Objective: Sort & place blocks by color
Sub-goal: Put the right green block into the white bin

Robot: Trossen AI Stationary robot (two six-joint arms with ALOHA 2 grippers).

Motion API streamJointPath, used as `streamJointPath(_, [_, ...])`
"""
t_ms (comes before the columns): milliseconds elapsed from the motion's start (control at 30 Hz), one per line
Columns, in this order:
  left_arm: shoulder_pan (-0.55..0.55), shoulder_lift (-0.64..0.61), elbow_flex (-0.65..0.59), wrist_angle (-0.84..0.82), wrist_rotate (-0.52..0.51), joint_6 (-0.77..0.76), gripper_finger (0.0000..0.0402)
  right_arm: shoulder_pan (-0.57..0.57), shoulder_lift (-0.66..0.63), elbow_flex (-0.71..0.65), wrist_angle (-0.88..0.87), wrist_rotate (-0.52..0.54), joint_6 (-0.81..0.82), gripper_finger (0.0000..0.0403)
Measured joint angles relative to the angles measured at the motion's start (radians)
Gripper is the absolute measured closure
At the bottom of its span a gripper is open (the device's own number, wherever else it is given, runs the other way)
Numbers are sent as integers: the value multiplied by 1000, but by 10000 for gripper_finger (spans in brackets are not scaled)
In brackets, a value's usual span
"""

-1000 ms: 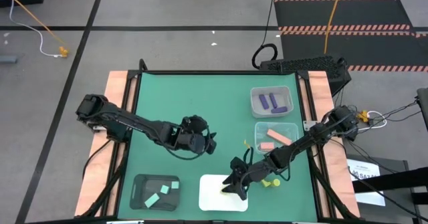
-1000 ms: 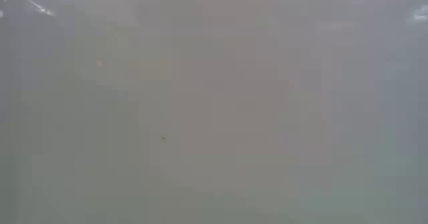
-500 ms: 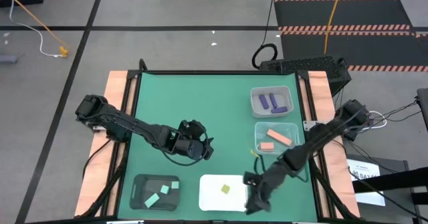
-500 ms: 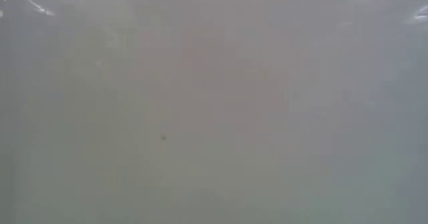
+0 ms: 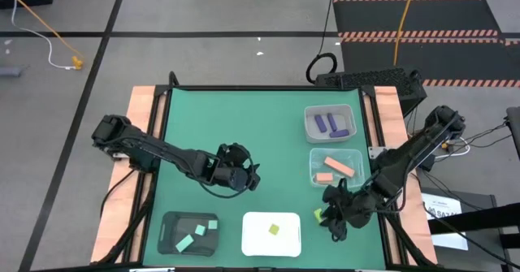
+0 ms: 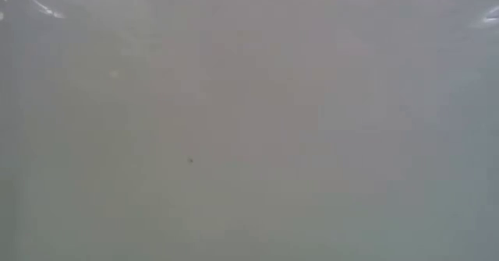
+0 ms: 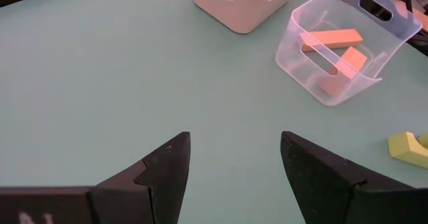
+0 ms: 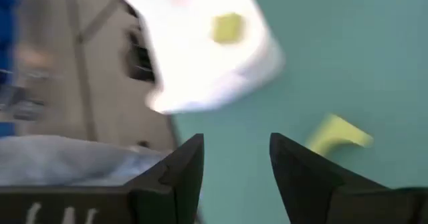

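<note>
Moved off the white tray (image 5: pixel 253 241), the empty, part-open right gripper (image 5: pixel 331 221) is now placed just beside the yellow block (image 5: pixel 318 216).

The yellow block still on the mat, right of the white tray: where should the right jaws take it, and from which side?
Probably from straight above. The yellow block lies flat on the green mat, clear of the white tray, with bare mat around it. The right gripper hovers beside it, jaws open and empty. Its solid bar end looks best; one end seems notched, though blur hides the exact shape.
</note>
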Motion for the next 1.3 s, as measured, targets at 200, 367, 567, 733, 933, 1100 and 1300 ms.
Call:
streamJointPath(200, [15, 0, 0, 0, 0, -3, 170, 2, 3, -41, -96, -8, -14, 262])
streamJointPath(367, [19, 0, 0, -3, 0, -4, 169, -16, 3, -85, -117, -106, 1, 254])
streamJointPath(567, [32, 0, 0, -3, 0, -3, 170, -16, 3, -108, -122, -159, -1, 205])
streamJointPath(733, [41, 0, 0, -3, 0, -4, 170, -16, 3, -108, -126, -159, -20, 153])
streamJointPath(933, [54, 0, 0, -3, 0, -4, 170, -5, 28, -108, -117, -158, -107, 116])
streamJointPath(1100, [55, 0, 0, -3, 0, -4, 170, 28, 80, -108, -119, -158, -261, 118])
streamJointPath(1300, [55, 0, 0, -3, 0, -3, 170, 35, 133, -108, -114, -150, -366, 121])
